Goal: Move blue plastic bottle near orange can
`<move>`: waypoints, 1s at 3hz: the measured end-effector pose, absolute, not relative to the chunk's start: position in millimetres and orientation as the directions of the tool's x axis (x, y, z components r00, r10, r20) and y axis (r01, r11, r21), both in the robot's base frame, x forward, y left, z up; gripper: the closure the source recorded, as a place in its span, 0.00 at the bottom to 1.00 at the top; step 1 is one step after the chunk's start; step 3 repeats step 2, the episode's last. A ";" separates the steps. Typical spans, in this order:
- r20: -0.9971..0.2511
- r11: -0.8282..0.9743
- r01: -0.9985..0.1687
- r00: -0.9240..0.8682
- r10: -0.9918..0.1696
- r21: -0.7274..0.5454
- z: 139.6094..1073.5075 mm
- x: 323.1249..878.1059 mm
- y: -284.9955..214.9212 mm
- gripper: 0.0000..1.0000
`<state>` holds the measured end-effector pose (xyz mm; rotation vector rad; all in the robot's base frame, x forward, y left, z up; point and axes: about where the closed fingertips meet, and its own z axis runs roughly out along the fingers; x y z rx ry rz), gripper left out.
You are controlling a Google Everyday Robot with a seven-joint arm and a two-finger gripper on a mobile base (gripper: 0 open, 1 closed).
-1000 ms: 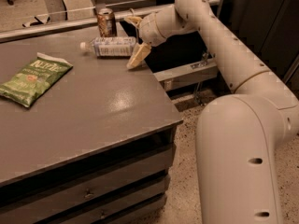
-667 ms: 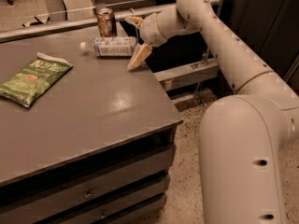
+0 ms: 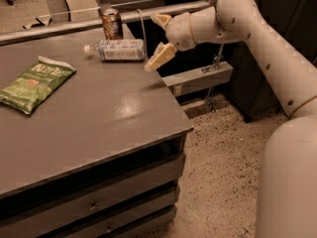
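The blue plastic bottle (image 3: 119, 49) lies on its side at the far right of the grey table (image 3: 94, 113), white cap pointing left. The orange can (image 3: 113, 24) stands upright just behind it, close to the bottle. My gripper (image 3: 157, 39) is open and empty, just right of the bottle's base at the table's right edge. One cream finger (image 3: 159, 57) points down-left near the bottle's end, the other (image 3: 160, 19) sits higher behind. The fingers do not hold the bottle.
A green chip bag (image 3: 35, 83) lies flat at the table's left. A rail (image 3: 59, 25) runs along the far edge. Drawers (image 3: 99, 202) sit under the tabletop. Speckled floor (image 3: 223, 172) lies to the right, with a metal bracket (image 3: 198, 78) behind the arm.
The gripper has drawn back a little to the right from the bottle. The bottle and can have not moved.
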<state>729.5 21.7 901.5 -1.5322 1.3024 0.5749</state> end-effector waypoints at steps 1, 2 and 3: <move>-0.881 0.141 -0.928 0.268 -0.390 -0.344 920.9 702.2 1.0 0.00; -0.888 0.166 -0.931 0.240 -0.394 -0.325 916.4 688.3 -19.9 0.00; -0.888 0.166 -0.931 0.240 -0.394 -0.325 916.4 688.3 -19.9 0.00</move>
